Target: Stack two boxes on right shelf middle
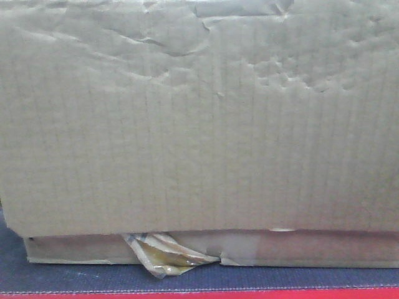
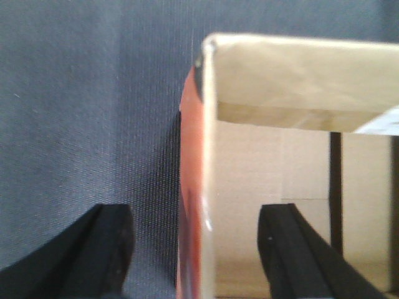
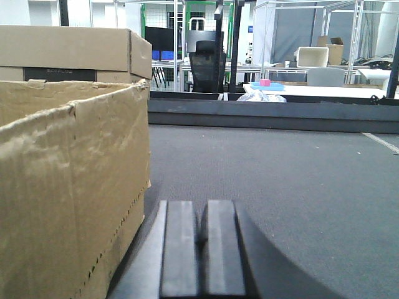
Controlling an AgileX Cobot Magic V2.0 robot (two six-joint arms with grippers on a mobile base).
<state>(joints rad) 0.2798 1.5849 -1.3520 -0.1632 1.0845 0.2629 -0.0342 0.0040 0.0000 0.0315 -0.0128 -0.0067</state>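
The large creased brown box [image 1: 199, 118] fills the front view. It rests on the thin flat box [image 1: 312, 249], whose torn yellowish tape [image 1: 165, 255] hangs out at the front. My left gripper [image 2: 199, 249] is open, its black fingers [image 2: 106, 249] straddling the upright wall of an open cardboard box [image 2: 209, 156] without touching it; the wall's outer face looks orange. My right gripper [image 3: 202, 249] is shut on nothing, low over the grey surface, just right of a dented box side [image 3: 68, 187]. The shelf is out of view.
The boxes lie on a dark grey fabric surface [image 1: 93, 277] with a red front edge [image 1: 249, 294]. Another cardboard box with a black label [image 3: 68, 50] stands behind the dented one. Office chairs, tables and metal racks [image 3: 268, 56] stand far off.
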